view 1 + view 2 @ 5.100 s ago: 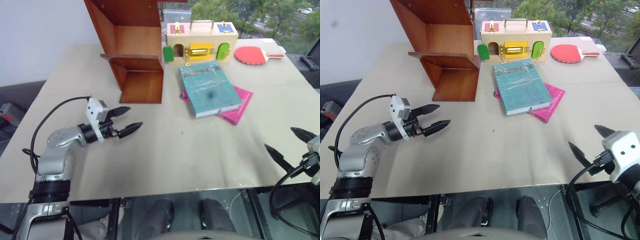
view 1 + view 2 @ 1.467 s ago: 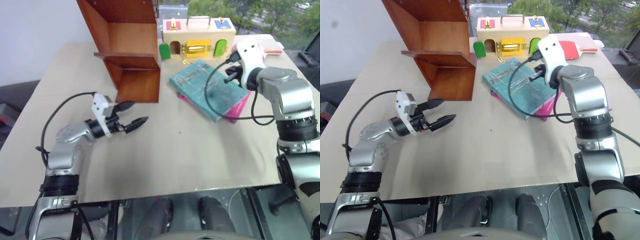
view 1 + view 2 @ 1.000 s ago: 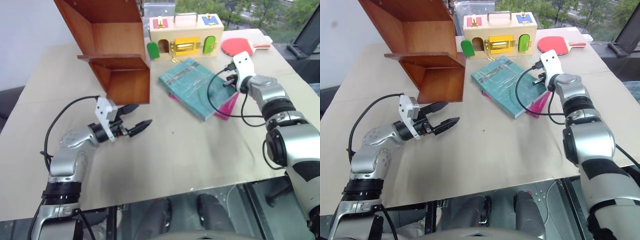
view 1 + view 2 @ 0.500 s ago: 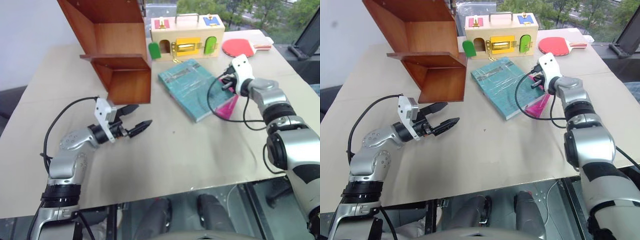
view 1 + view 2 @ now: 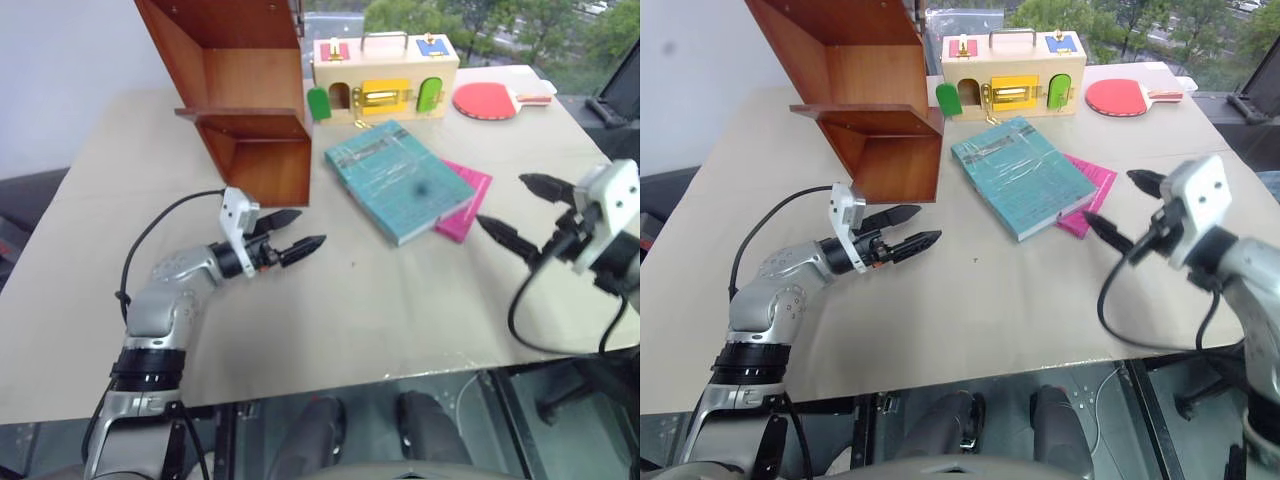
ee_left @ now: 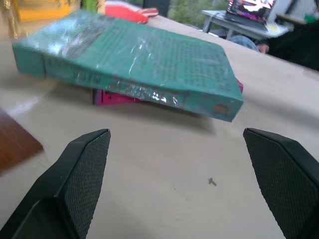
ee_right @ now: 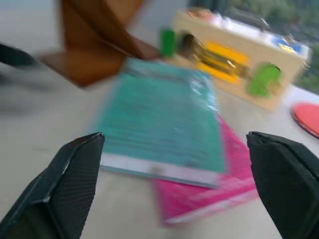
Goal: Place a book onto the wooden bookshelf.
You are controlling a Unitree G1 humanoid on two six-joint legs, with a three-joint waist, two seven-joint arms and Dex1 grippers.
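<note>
The teal-green book (image 5: 400, 180) lies flat mid-table, resting partly on a magenta-pink book (image 5: 465, 193). The wooden bookshelf (image 5: 245, 90) stands at the back left, its shelves bare. My left gripper (image 5: 311, 227) hovers open just above the table in front of the shelf, pointing at the book's near edge (image 6: 129, 64) with a gap between them. My right gripper (image 5: 500, 200) is open to the right of both books, touching neither. In the right wrist view the book (image 7: 159, 119) and the bookshelf (image 7: 99, 45) lie ahead of the spread fingers.
A pale wooden box with coloured doors (image 5: 385, 75) stands behind the books. A red table-tennis paddle (image 5: 490, 98) lies at the back right. Bare tabletop (image 5: 380, 290) stretches between the two grippers and the front edge.
My right gripper, shut at the books' right edge before, has pulled back toward the table's front right and opened. The left gripper has edged toward the book and rolled a little.
</note>
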